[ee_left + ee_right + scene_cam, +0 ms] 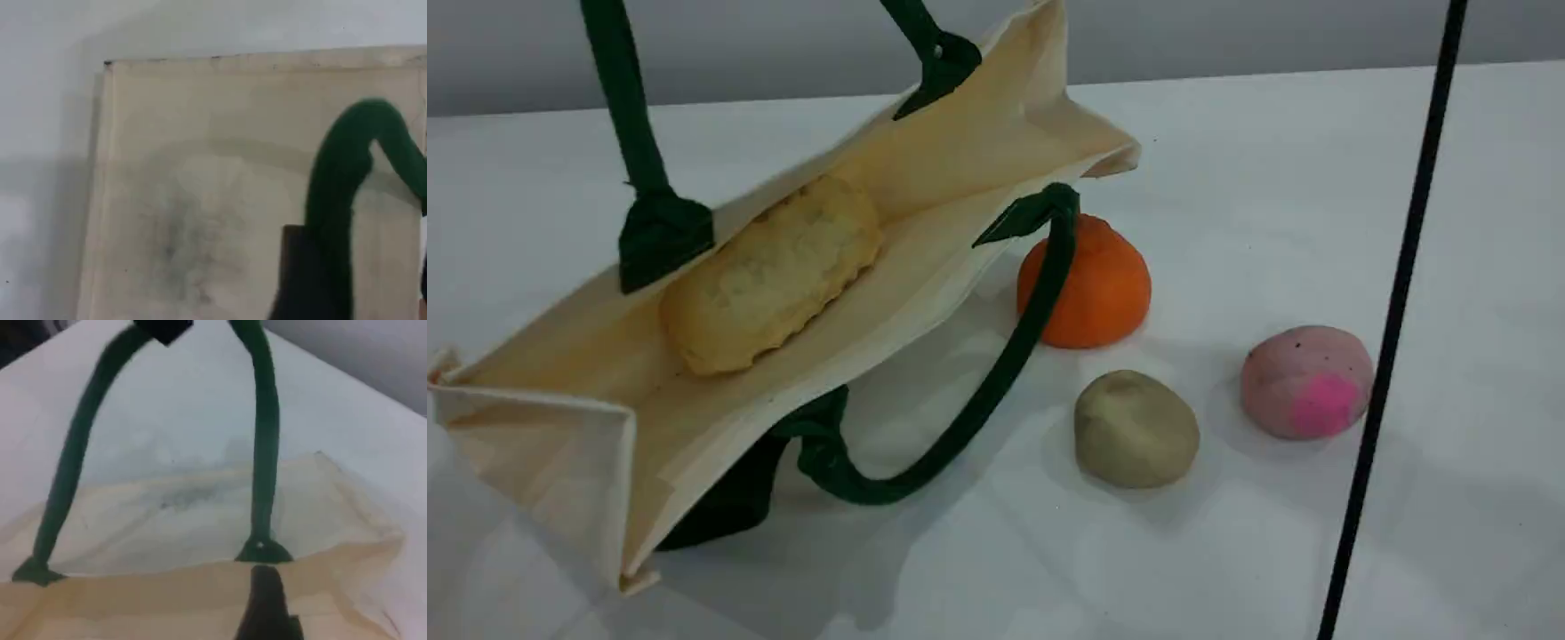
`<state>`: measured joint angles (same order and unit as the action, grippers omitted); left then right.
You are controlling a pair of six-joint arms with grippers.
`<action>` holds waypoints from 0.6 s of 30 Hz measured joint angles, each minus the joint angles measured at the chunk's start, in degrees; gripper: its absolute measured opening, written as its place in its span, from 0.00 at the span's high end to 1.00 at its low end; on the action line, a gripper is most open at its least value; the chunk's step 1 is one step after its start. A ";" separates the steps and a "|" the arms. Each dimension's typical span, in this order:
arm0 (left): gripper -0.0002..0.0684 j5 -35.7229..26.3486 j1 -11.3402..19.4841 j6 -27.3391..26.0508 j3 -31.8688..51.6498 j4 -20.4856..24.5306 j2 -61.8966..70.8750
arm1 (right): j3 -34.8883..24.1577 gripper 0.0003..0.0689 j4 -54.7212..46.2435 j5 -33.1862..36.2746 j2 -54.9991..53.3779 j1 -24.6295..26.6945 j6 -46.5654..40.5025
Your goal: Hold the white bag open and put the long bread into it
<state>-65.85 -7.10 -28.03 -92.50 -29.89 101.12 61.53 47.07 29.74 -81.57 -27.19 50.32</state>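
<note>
The white bag (pixel 969 160) lies tilted on the table with its mouth wide open toward the camera. The long bread (pixel 769 276) rests inside it, against the far wall. One green handle (pixel 627 116) rises out of the top of the scene view; the other handle (pixel 996 382) droops onto the table. In the right wrist view a dark block, my left gripper (pixel 163 327), sits at the top of the raised handle (pixel 263 433). The left wrist view shows its fingertip (pixel 303 273) beside the green strap (pixel 347 167); the jaw gap is hidden. My right fingertip (pixel 267 607) hovers over the bag's rim (pixel 200 577), holding nothing.
Right of the bag on the table sit an orange fruit (pixel 1094 284), a beige lump (pixel 1136 428) and a pink-spotted ball (pixel 1307 380). A thin black cable (pixel 1396 302) runs top to bottom through the right side of the scene view.
</note>
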 joint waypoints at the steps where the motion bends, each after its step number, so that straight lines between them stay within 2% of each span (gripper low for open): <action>1: 0.40 -0.11 0.00 0.00 0.00 0.00 0.00 | 0.00 0.27 -0.55 0.00 0.52 0.00 -0.64; 6: 0.35 -2.17 -0.06 0.00 0.00 -0.33 0.00 | 0.00 0.27 -4.07 0.60 4.18 0.44 -4.09; 13: 0.35 -4.19 -2.33 0.00 0.00 -0.05 0.00 | 0.00 0.27 -12.71 3.27 9.61 0.44 -12.54; 18: 0.35 -4.18 -2.38 0.06 0.00 1.10 0.37 | 0.00 0.28 -18.61 5.28 13.43 0.44 -17.78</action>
<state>-70.04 -9.48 -27.98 -92.50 -28.79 101.49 61.53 28.46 35.03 -68.14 -26.76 32.54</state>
